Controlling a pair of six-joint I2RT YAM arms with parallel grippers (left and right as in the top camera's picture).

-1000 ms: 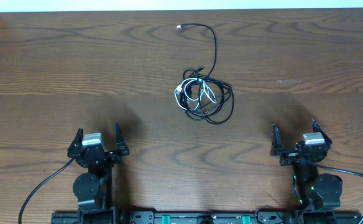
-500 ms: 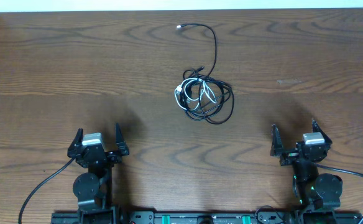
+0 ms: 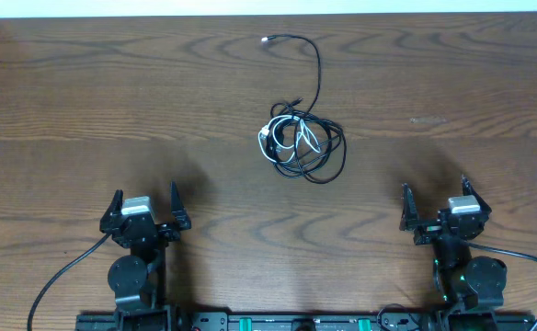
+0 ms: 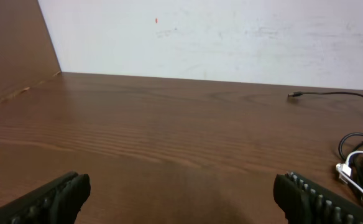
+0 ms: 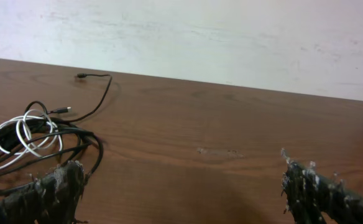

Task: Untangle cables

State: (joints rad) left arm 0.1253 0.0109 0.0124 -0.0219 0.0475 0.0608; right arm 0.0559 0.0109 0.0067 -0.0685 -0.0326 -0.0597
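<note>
The cables [image 3: 302, 142] lie in a tangled bundle of thin black cords and one white cord at the middle of the table. One black cord runs up from the bundle to a plug end [image 3: 268, 39] near the far edge. The bundle shows at the right edge of the left wrist view [image 4: 360, 165] and at the left of the right wrist view [image 5: 32, 140]. My left gripper [image 3: 145, 208] is open and empty at the near left, well away from the cables. My right gripper [image 3: 437, 204] is open and empty at the near right.
The brown wooden table [image 3: 112, 110] ends at a white wall [image 4: 231, 37] at the far side. A brown side panel [image 4: 10, 50] stands at the far left. A thick black lead [image 3: 62, 271] runs from the left arm, another from the right arm [image 3: 526, 257].
</note>
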